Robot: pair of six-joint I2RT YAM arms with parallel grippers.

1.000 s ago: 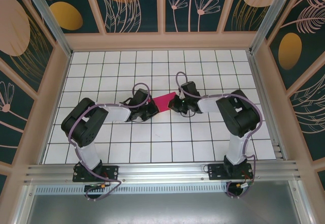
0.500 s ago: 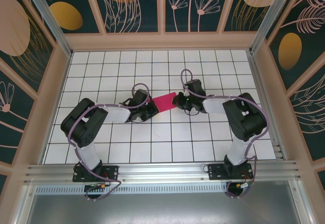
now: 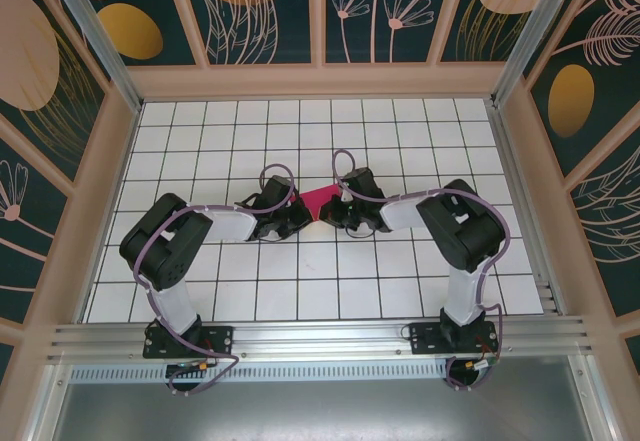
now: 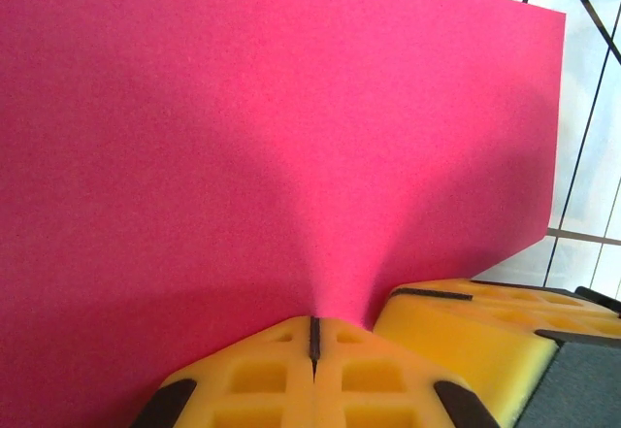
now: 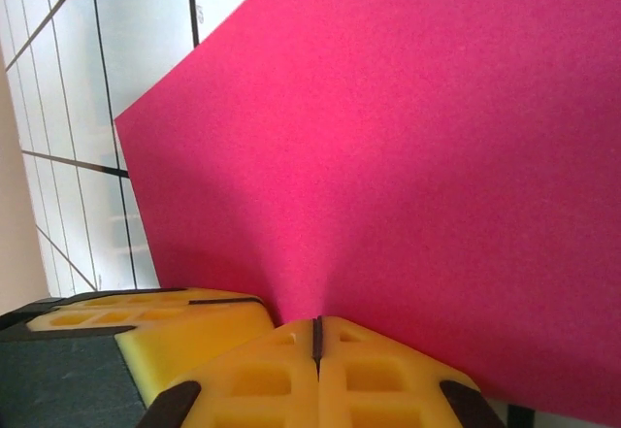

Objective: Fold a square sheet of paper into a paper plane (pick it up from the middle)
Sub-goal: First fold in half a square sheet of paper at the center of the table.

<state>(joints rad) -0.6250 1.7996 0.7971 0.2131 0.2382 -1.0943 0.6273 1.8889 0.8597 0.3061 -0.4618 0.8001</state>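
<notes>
left tool (image 4: 313, 336): pads pressed together, pinching the pink paper's (image 4: 272, 137) near edge | right tool (image 5: 316, 336): pads together, clamped on the same paper, just beside the left tool | paper spreads ahead of both tools | white gridded counter (image 3: 300, 281) beyond its edges

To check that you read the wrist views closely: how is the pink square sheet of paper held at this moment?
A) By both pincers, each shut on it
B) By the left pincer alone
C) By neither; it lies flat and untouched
A: the left pincer and the right pincer are each closed on the square sheet of paper, which puckers toward each pinch.
</notes>
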